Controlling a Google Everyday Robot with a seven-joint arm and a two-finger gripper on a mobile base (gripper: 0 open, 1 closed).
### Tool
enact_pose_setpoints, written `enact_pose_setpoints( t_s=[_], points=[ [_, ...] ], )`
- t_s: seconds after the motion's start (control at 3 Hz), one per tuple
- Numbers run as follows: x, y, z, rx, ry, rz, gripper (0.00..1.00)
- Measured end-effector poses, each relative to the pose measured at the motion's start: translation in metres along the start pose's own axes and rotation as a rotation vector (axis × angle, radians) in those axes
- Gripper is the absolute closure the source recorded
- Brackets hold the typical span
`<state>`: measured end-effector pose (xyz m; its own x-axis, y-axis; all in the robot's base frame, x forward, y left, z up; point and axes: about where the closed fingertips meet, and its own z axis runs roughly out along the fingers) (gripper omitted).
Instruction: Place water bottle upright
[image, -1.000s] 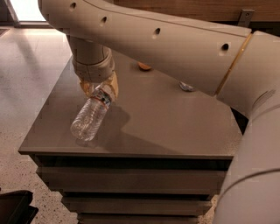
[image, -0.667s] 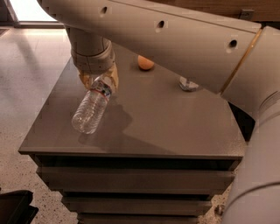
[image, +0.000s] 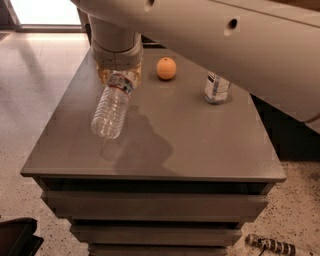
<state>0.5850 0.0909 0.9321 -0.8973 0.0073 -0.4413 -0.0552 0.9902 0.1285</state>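
Note:
The water bottle (image: 111, 109) is a small clear ribbed bottle with a red-and-blue label band near its neck. It hangs tilted, neck up and base down to the left, above the grey table (image: 200, 145). My gripper (image: 118, 75) is shut on the bottle's neck end, over the table's back left part. The cap is hidden inside the gripper. The bottle's base is lifted off the tabletop and casts a shadow below.
An orange (image: 166, 68) lies at the back middle of the table. A taller bottle with a white label (image: 217, 88) stands upright at the back right. My large arm spans the top right of the view. Speckled floor surrounds the table.
The gripper has lifted the water bottle higher off the table and the bottle hangs steeper. The arm rose, uncovering the orange and the labelled bottle.

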Motion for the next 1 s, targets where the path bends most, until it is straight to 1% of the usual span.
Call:
enact_pose_setpoints(
  t_s=[0.33, 0.67, 1.0],
  points=[
    [-0.016, -0.004, -0.013, -0.074, -0.104, -0.030, 1.00],
    [-0.034, -0.006, -0.018, -0.172, -0.204, -0.082, 1.00],
    [-0.047, -0.006, -0.025, -0.267, -0.308, -0.154, 1.00]
  ],
)
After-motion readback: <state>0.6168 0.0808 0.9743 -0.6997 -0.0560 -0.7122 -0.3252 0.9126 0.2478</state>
